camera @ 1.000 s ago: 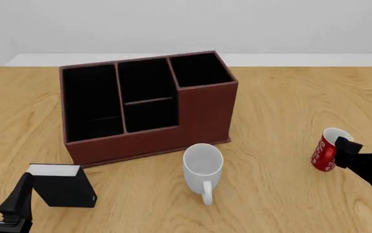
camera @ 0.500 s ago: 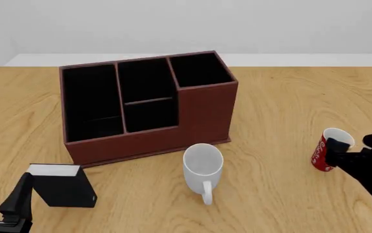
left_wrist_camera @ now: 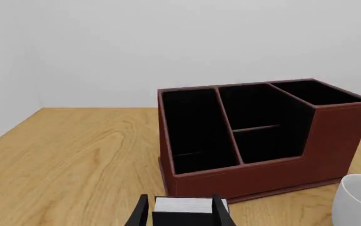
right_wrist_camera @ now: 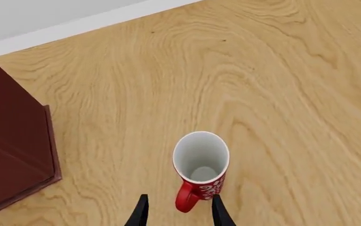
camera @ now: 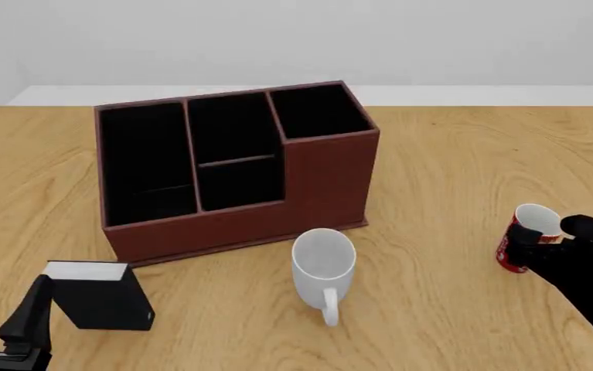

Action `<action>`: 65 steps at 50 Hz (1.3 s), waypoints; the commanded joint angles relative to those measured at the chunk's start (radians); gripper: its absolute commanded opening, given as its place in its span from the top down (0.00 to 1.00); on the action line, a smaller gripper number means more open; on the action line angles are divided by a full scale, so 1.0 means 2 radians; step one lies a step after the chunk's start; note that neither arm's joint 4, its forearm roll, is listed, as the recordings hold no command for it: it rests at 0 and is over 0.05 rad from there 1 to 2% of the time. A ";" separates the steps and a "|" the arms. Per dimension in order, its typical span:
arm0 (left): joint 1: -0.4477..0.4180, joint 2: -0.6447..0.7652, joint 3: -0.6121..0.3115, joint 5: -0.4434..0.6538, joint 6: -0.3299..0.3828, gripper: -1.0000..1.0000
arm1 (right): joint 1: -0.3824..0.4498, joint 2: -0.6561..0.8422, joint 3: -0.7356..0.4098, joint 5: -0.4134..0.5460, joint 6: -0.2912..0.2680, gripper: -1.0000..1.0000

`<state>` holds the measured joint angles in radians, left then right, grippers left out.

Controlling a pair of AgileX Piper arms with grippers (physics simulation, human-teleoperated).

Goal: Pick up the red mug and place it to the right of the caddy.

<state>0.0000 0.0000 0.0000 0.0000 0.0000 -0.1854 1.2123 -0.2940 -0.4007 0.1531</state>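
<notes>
The red mug (camera: 515, 241) with a white swirl pattern stands on the table, well to the right of the dark reddish-brown caddy (camera: 322, 178). In the right wrist view the mug (right_wrist_camera: 200, 165) is upright, white inside, with its handle pointing back between my fingers. My right gripper (right_wrist_camera: 180, 214) is open, its fingers wide on either side of the handle without touching it. In the front view the right gripper (camera: 550, 236) covers the mug's near right side. My left gripper (camera: 2, 311) is open at the near left.
A plain white mug (camera: 324, 259) with a handle stands in front of the caddy's right end. A small black box with a white top (camera: 100, 297) sits just ahead of the left gripper and shows between its fingers (left_wrist_camera: 183, 209). The caddy's corner (right_wrist_camera: 11, 141) is left of the red mug.
My right gripper has shifted slightly and now covers more of the red mug. The mug stands upright, as it did a second ago. The left arm has not moved.
</notes>
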 commanded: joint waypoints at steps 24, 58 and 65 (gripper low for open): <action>0.000 0.000 0.000 0.000 0.000 0.00 | 0.006 0.095 -0.002 -0.058 -0.002 0.00; 0.000 0.000 0.000 0.000 0.000 0.00 | 0.009 0.115 0.000 -0.067 0.000 1.00; 0.000 0.000 0.000 0.000 0.000 0.00 | 0.011 0.090 0.005 -0.055 -0.010 1.00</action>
<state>0.0000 0.0000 0.0000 0.0000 0.0000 -0.1678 1.4267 -0.2893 -0.5281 0.1351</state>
